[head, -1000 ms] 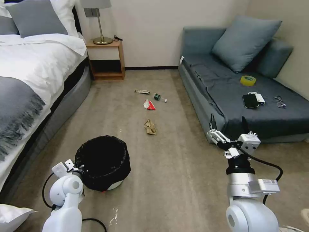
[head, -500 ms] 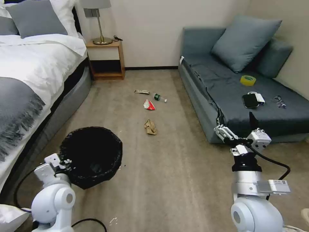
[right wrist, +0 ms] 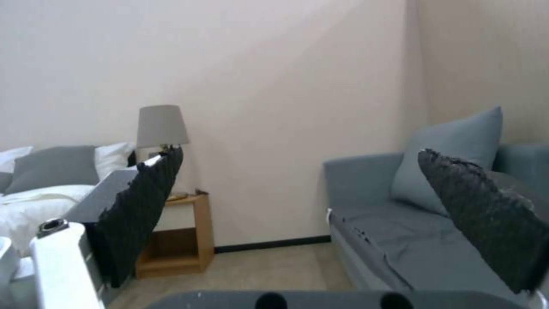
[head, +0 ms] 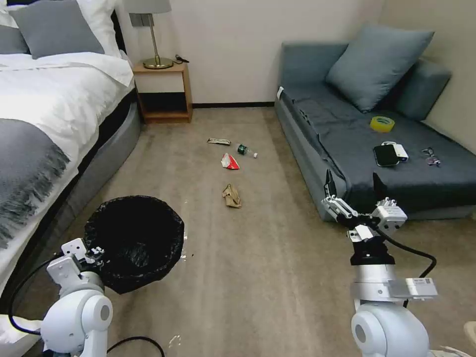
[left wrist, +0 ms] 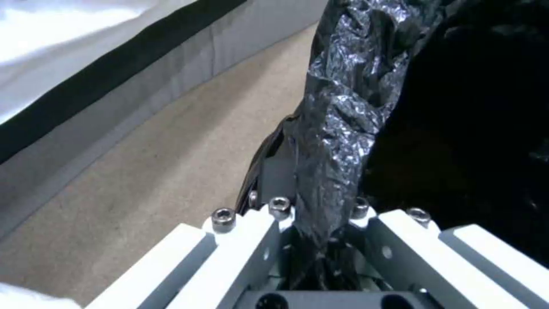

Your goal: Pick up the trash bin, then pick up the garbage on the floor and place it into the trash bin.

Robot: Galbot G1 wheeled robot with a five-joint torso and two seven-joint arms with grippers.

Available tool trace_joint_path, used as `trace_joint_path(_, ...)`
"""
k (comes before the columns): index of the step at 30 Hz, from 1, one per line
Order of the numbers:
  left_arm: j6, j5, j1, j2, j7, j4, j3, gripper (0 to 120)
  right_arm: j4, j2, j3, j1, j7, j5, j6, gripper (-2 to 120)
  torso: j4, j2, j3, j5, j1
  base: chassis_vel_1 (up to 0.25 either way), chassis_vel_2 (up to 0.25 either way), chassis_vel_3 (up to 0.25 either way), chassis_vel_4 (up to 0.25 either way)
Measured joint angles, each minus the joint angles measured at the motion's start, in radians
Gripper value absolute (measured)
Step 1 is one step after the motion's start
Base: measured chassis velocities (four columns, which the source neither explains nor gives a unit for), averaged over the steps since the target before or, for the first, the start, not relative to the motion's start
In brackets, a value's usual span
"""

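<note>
1. Jaws of the left gripper [head: 94, 253] are clamped on the near rim of the trash bin [head: 134, 240]; the left wrist view shows the crinkly black bag [left wrist: 337, 128] pinched between the two white fingers [left wrist: 251, 240].
2. Just beyond those jaws the bin's dark mouth faces up. It seems to hang from that grip, off the carpet [head: 258, 267], though its underside is hidden, so I judge this and cannot confirm it. The bed [head: 44, 124] lies to the left of it.
3. Ahead and to the right of the left jaws, the garbage lies on the floor, well apart from the bin: the brown paper [head: 231, 196] nearest, then the red-and-white packet [head: 229, 161], then the small bottle [head: 246, 150] and the flat wrapper [head: 218, 141] farthest off, toward the nightstand [head: 163, 91].
4. Further right, the right gripper [head: 353, 191] is raised in front of the sofa [head: 386, 148], jaws spread wide and holding nothing; its dark pads [right wrist: 143, 206] stand far apart in the right wrist view.
5. Progress: the first step, taking up the bin, looks done or nearly so. All four pieces are untouched and none can be made out in the bin, so the whole collecting part is left.
</note>
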Motion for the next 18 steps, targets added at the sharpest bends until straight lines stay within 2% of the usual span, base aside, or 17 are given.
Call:
trace_joint_path(6,-0.008,-0.001,-0.006,-0.001,0.001,0.008,-0.009,1,0.003,0.001,0.002,-0.006,-0.006,-0.002,0.005,100,0.0,0.0,0.0,-0.0001,0.0,-0.137,0.148,0.133,-0.135)
trace_joint_path(18,-0.021,-0.012,-0.006,0.0,0.003,0.011,-0.03,1,0.005,0.001,-0.005,-0.012,-0.018,-0.007,0.012,100,0.0,0.0,0.0,0.0002,0.0,-0.251,0.248,0.254,-0.252)
